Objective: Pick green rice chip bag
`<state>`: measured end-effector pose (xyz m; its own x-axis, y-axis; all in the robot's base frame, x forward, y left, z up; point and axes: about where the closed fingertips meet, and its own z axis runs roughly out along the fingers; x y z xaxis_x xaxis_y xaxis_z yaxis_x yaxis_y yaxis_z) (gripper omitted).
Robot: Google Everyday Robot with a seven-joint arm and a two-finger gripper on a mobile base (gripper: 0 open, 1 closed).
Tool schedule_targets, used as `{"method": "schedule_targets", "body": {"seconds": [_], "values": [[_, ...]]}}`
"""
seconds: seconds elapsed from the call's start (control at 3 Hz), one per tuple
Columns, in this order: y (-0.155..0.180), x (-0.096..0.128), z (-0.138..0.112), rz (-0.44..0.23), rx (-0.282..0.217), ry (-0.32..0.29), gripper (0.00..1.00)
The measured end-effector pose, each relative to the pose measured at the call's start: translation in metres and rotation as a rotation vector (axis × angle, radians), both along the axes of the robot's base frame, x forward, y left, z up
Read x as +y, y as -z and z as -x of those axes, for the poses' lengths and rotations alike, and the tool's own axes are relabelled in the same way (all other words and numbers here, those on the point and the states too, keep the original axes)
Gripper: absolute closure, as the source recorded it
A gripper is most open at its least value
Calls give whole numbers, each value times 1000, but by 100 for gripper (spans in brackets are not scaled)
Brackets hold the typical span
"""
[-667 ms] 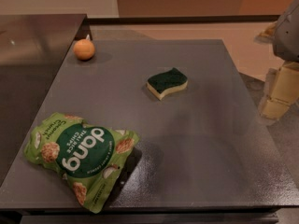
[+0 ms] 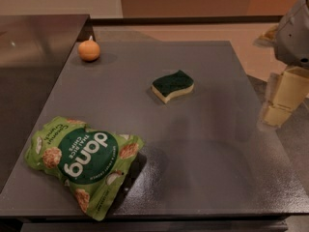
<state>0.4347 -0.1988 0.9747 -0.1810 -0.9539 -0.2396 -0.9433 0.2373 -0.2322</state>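
Off the right edge of the tabletop (image 2: 207, 144): hand (image 2: 282, 100), cream-coloured, holding nothing, touching nothing. Released, not clenched. Much the same spot as a moment ago; likewise for everything on the tabletop. Near the front left corner, well apart from the hand: green rice chip bag (image 2: 87, 158), lying flat, "dang" logo upside down. Mid-tabletop: sponge (image 2: 173, 85), green face up. Back left corner: small orange round thing (image 2: 89, 50).

You find the pincer (image 2: 279, 108) at the far right, just beside the bench (image 2: 203, 144). The picture's right edge cuts off its grey arm (image 2: 295, 33). The small print on the green rice chip bag (image 2: 87, 163) is too small for you to read.
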Motion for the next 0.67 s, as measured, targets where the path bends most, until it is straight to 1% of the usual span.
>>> {"method": "schedule_targets", "body": {"seconds": [0.33, 0.67], "values": [[8, 46, 10, -57, 23, -88, 0], [22, 98, 21, -99, 59, -181, 0]]}}
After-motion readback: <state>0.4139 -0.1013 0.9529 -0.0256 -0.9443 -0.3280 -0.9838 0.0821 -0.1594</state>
